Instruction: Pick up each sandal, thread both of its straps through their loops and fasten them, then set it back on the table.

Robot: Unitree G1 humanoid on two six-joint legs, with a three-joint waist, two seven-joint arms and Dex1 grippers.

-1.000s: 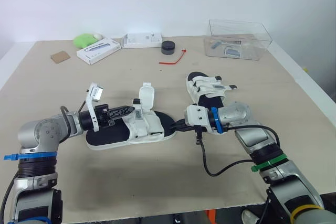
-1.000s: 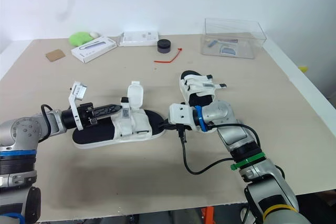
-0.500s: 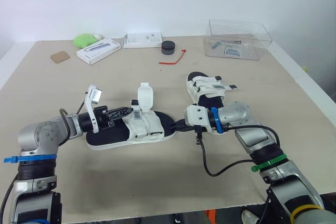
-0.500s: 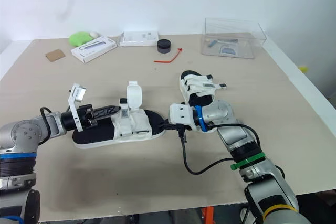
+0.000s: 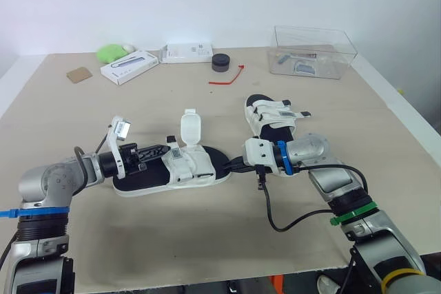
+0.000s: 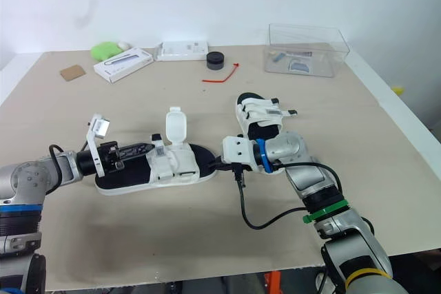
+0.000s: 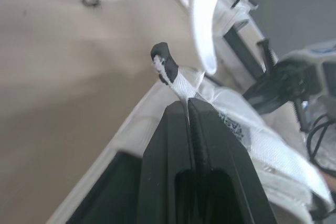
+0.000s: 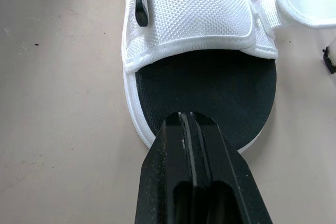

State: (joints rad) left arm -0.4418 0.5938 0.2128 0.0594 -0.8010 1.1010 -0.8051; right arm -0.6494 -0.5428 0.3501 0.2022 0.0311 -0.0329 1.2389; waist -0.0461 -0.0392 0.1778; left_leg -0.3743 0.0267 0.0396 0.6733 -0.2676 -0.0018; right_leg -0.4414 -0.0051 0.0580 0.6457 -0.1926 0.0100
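White mesh sandal (image 5: 196, 165) with a flat black sole (image 8: 210, 87), lying on the table (image 5: 207, 232).
The left claw (image 7: 187, 102) pinches its woven strap (image 7: 181, 82), arm low; the right claw (image 8: 186, 116), clenched, touches the toe.

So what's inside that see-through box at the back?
The clear box holds a couple of small grey-blue things lying on its bottom. What they are is too small to tell.
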